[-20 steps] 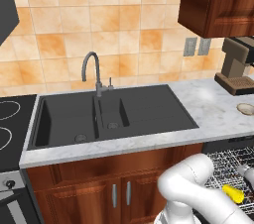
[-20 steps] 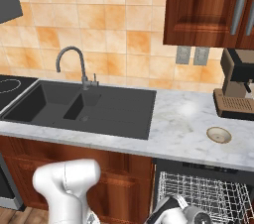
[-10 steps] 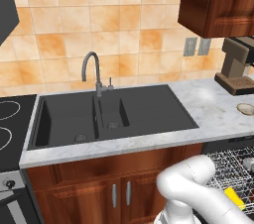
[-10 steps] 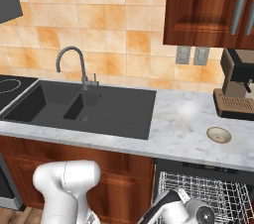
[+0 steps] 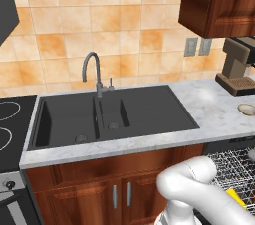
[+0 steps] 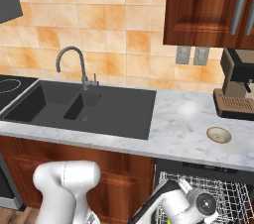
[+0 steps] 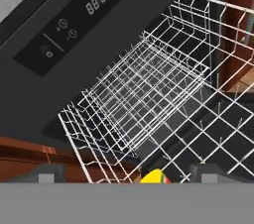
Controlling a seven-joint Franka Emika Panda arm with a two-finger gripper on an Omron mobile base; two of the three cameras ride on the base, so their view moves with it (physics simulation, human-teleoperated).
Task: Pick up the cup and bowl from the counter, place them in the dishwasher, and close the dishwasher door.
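White Franka arm, glossy smooth shell, rounded fat link segments like bent tubes. Big bulbous elbow/shoulder housing in both base views, soft grey shading on the curves. Dark, near-black joint seam between links in the right base view. Wrist end there: pale grey round flange, disc face with a darker centre hub and a small dark dot beside it. tool (image 7: pixel 126 173) has two small dark grey finger tips (image 7: pixel 47 172), blocky, flat-topped, matte. No cables, screws or labels can be made out on the shell, only a small dark marking low down by the base.
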